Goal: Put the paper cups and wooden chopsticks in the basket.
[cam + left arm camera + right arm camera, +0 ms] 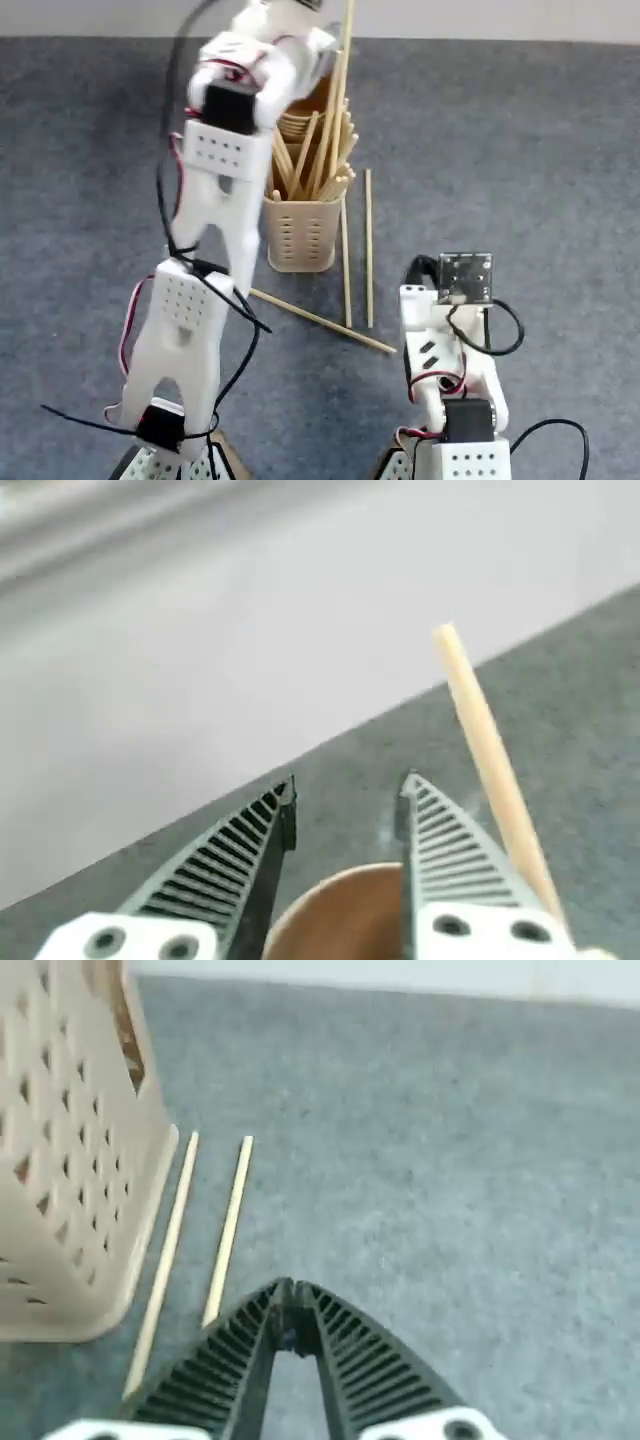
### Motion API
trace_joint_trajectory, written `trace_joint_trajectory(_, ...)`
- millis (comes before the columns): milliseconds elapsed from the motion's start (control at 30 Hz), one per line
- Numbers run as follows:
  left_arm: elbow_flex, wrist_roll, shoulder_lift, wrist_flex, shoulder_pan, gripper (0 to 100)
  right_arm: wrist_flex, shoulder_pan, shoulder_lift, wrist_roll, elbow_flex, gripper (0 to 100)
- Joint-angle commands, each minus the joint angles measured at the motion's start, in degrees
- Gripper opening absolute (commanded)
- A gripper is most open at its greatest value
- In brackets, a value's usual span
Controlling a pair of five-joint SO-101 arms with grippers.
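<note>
Paper cups: a brown stack of paper cups (296,122) sits in the far part of the basket (300,240), under the left arm.
Bundled chopsticks: the chopstick bundle (325,165) stands on end in the basket, in front of the cups.
Tall chopstick: the tall chopstick (347,55) rises above the bundle, just beside the left pincer's right finger.
Loose chopsticks: two parallel chopsticks (346,270) lie just right of the basket. A slanted chopstick (320,320) lies near its near side.
Left pincer: the left pincer (349,783) is spread, above a cup rim (335,910).
Right pincer: the right pincer (295,1310) is pressed together, holding nothing, near right of the loose pair.
Table: the table (520,150) is grey.
</note>
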Motion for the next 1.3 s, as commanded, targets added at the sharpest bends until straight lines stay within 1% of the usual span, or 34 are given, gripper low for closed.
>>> trace_joint_trajectory(0, -3.9, -0.5, -2.6, -1.1, 2.7, 13, -1.0, -3.5, 0.4, 2.9, 1.9, 0.6)
trace_joint_trajectory(100, -3.8, -0.4, -5.5, -0.7, 3.1, 12, -1.0, -4.7, 0.4, 3.6, 2.3, 0.6)
trace_joint_trajectory(167, -3.8, -0.4, -8.1, 1.2, 3.2, 12, -1.0, -5.0, 0.4, 3.9, 2.4, 0.6)
trace_joint_trajectory(233, -3.5, -0.2, -10.7, 4.5, 3.6, 12, -2.1, -5.0, 0.4, 3.9, 2.4, 0.6)
trace_joint_trajectory(300, -3.7, 1.2, -12.8, 9.1, 5.0, 12, -5.1, -5.0, 0.5, 3.9, 2.6, 0.6)
trace_joint_trajectory(400, -3.9, 2.9, -16.0, 15.0, 6.9, 12, -6.3, -4.8, 0.5, 3.9, 4.4, 0.6)
trace_joint_trajectory(500, -3.4, 2.9, -17.6, 17.8, 7.2, 12, -6.3, -4.8, 0.5, 3.9, 5.0, 0.6)
trace_joint_trajectory(633, -3.4, 2.9, -14.6, 22.2, 7.3, 12, -6.3, -4.9, 0.5, 3.9, 5.0, 0.6)
trace_joint_trajectory(767, -3.8, 2.9, -11.6, 23.1, 7.2, 12, -6.3, -4.9, 0.5, 3.9, 5.0, 0.6)
trace_joint_trajectory(967, -3.8, 2.8, -12.4, 23.1, 9.5, 12, -6.3, -4.9, 0.5, 3.9, 5.0, 0.6)
trace_joint_trajectory(1267, -3.4, 2.7, -12.2, 22.6, 9.4, 12, -6.3, -5.0, 0.5, 3.9, 5.0, 0.6)
